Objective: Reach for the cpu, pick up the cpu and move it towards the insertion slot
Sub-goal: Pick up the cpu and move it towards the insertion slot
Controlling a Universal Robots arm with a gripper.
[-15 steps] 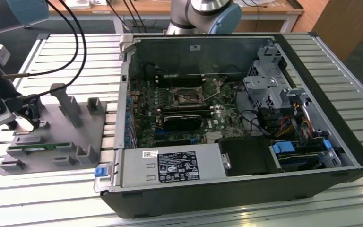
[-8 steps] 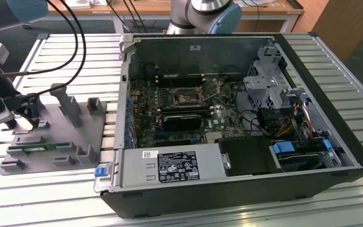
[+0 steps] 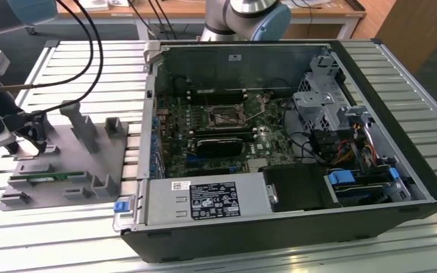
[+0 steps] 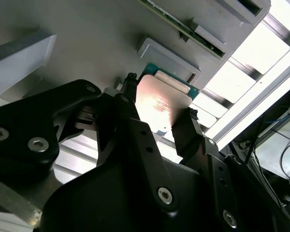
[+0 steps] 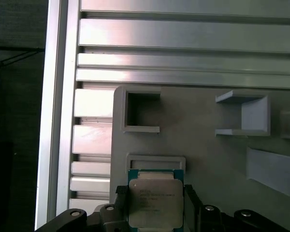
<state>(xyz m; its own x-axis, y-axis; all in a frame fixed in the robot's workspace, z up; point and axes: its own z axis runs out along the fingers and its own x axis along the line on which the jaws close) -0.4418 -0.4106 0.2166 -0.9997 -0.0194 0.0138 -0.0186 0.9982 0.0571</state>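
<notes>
At the exterior view's left, low over a flat grey plastic fixture plate [image 3: 55, 162] with upright holders: the arm's black two-fingered gripper [image 3: 38, 145], fingertips down near the plate's far corner. On that plate, nearer the camera, a long thin green memory stick [image 3: 48, 177]. Well apart, toward the exterior view's right, an open black computer case [image 3: 279, 239] on a ribbed aluminium table [image 3: 52, 244]. Inside the case, the insertion slot [image 3: 224, 118], a square dark socket with a shiny metal frame, ringed by green circuit board.

Up close in the second wrist view, the cpu [image 4: 162, 101], a small flat square chip with a silvery metal top and a green edge. Caught between two black fingers [image 4: 195, 137], one against each opposite side, just beside a low grey block [image 4: 166, 60] of the plate.

From above in the first wrist view, the cpu [image 5: 154, 205] pinched at both side edges by the gripper [image 5: 154, 200], just beside a shallow grey rim [image 5: 156, 160] on the plate. Impossible to tell whether lifted clear or resting on the plate.
</notes>
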